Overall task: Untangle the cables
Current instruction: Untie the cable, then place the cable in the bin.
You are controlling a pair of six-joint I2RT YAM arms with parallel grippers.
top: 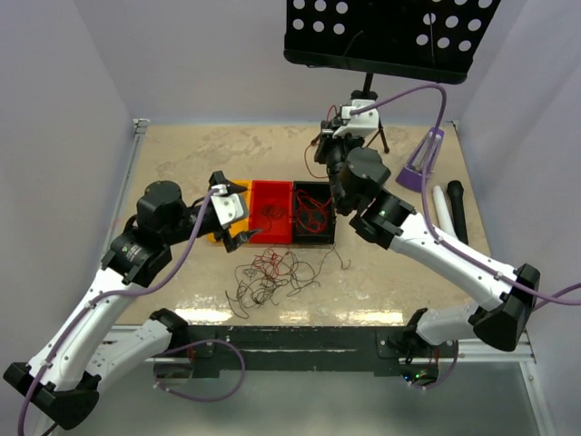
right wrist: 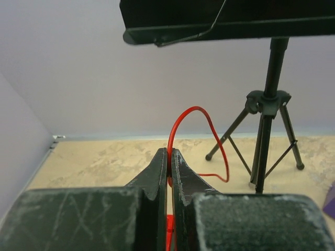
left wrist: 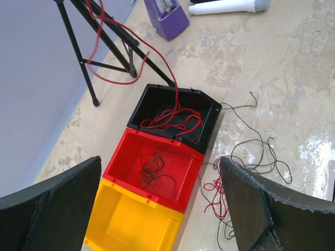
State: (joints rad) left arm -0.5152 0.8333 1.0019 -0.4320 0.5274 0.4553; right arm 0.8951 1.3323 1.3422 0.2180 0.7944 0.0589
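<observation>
A loose tangle of thin red and dark cables [top: 272,277] lies on the table in front of three joined bins. It also shows in the left wrist view [left wrist: 246,151]. The black bin [left wrist: 152,94] holds red cable. The red bin [left wrist: 120,157] holds a small dark cable bundle [left wrist: 149,164]. The yellow bin [left wrist: 131,219] is empty. My left gripper [top: 241,211] is open and empty above the red and yellow bins [left wrist: 159,159]. My right gripper [top: 324,150] is raised behind the black bin. It is shut on a red cable [right wrist: 209,123] that runs down into that bin [left wrist: 157,57].
A black music stand on a tripod [top: 368,91] stands at the back, close to my right gripper [right wrist: 169,157]. A purple object [top: 419,163], a white tube [top: 442,209] and a black stick [top: 457,209] lie at the right. Grey walls enclose the table.
</observation>
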